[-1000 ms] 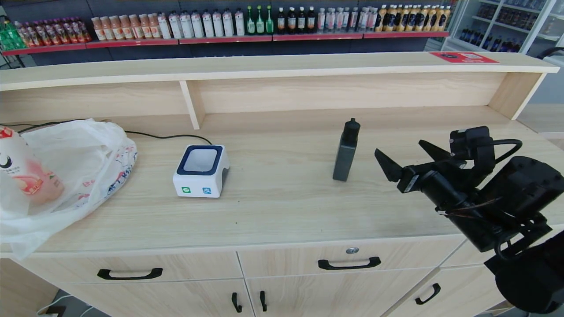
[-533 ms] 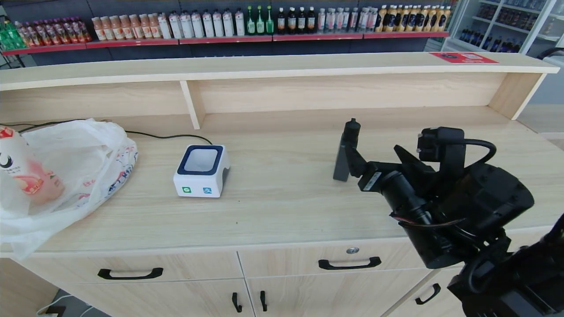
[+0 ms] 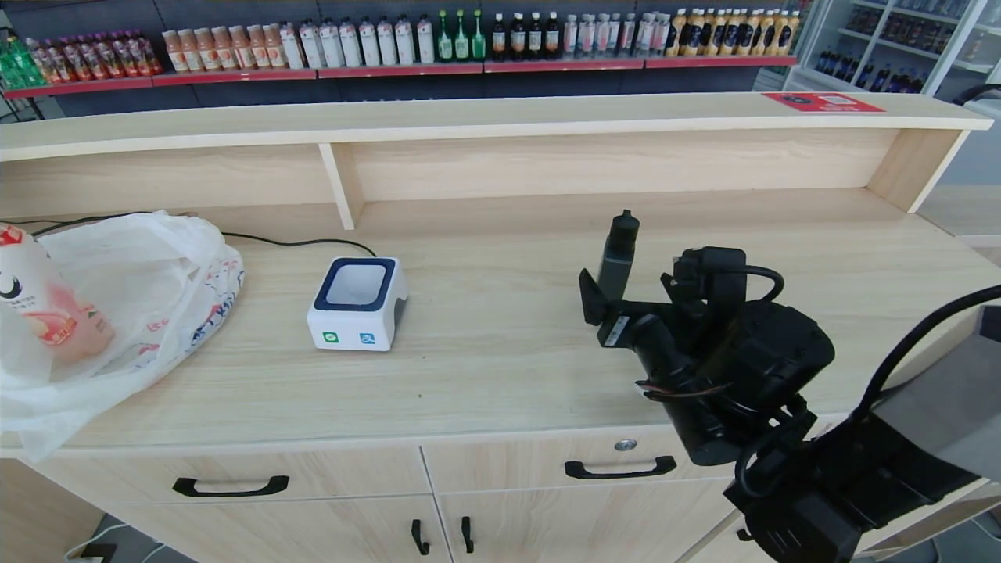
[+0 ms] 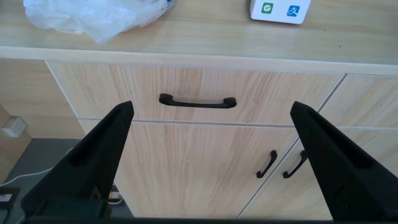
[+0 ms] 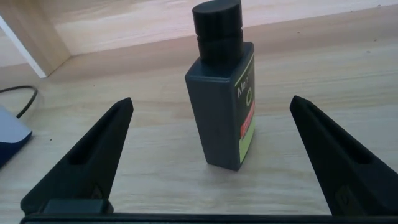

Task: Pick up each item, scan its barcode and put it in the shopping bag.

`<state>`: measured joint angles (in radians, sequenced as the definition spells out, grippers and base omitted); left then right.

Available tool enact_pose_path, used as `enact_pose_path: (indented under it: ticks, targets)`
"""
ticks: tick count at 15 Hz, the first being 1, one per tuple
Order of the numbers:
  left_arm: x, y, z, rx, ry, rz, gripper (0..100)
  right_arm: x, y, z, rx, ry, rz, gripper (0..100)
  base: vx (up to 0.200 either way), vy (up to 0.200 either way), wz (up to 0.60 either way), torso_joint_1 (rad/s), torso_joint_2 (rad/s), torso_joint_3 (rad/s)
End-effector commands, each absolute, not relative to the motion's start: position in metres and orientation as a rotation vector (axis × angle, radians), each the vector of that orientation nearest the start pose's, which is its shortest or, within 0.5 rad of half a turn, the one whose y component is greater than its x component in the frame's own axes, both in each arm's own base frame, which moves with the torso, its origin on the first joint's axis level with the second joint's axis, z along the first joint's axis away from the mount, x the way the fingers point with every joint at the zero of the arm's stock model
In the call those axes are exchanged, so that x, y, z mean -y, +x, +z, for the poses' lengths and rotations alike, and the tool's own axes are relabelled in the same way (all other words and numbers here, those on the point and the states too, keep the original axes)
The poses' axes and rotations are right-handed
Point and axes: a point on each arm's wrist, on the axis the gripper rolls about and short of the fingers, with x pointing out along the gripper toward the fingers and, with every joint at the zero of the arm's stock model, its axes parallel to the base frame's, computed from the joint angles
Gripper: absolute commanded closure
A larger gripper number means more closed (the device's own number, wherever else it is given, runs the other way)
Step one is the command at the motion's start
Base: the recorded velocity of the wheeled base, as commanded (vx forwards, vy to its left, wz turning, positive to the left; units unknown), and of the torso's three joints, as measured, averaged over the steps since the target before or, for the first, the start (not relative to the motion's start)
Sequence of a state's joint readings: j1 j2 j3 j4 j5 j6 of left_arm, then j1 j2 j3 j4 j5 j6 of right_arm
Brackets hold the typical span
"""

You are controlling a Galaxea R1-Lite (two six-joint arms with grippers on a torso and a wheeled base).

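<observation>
- Right gripper [image 5: 211,106] released, fingers spread wide, framing the dark bottle [image 5: 221,118] just ahead, no contact.
- Dark bottle upright on the counter [image 3: 500,367], black cap on, well to the right of the scanner [image 3: 357,303].
- Left gripper [image 4: 211,107] released and empty, low in front of a drawer handle [image 4: 197,101].
- Shopping bag [image 3: 148,289] at the counter's left end, pink drink bottle [image 3: 39,309] inside.

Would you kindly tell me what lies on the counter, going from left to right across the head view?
shopping bag → barcode scanner → dark bottle
</observation>
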<state>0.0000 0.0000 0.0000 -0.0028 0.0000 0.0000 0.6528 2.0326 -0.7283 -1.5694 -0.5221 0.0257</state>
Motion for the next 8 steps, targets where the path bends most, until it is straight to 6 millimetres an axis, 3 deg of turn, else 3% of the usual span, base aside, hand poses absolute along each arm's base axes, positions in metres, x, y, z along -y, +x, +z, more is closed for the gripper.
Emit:
enact_pose_path:
  ticks: [1, 8]
  targets:
    - [0.0, -0.023, 0.076, 0.003, -0.002, 0.0, 0, -0.207, 0.296, 0.134, 0.205, 0.16, 0.122, 0, 0.0, 0.0, 0.0, 0.0, 0.0, 0.0]
    - [0.0, -0.023, 0.076, 0.003, -0.003, 0.0, 0, -0.209, 0.332, 0.13, 0.256, 0.185, 0.07, 0, 0.0, 0.0, 0.0, 0.0, 0.0, 0.0]
